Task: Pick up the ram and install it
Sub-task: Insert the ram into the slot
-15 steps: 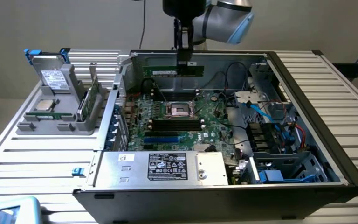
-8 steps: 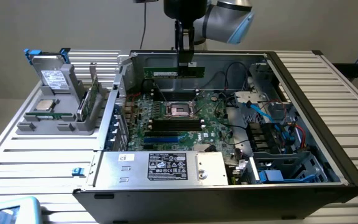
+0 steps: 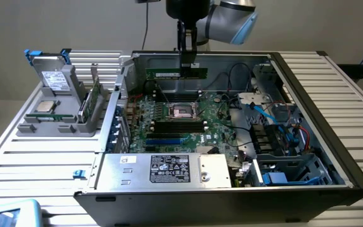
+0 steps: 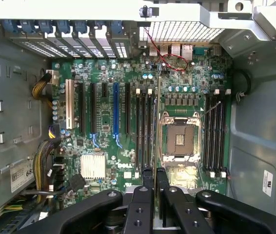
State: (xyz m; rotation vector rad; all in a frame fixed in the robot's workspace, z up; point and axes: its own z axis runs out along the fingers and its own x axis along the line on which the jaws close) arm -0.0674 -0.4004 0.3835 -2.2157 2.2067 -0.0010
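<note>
While your hand [image 3: 187,68] clamped the ram [image 3: 166,74] by its top edge, it hung level over the open case [image 3: 232,61], above the motherboard [image 4: 128,97] with its socket [image 4: 181,139] and black slots [image 4: 144,131], loose cables [image 3: 264,112] beside.

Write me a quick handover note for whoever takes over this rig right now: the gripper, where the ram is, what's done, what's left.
Gripper: shut on the ram, gripped near its middle, with the stick level and on edge.
Ram: in the air over the open computer case, above the motherboard, touching nothing else.
Done: the ram is picked up and hangs over the case.
Left: it is not yet in any memory slot; the slots beside the empty processor socket look empty.
</note>
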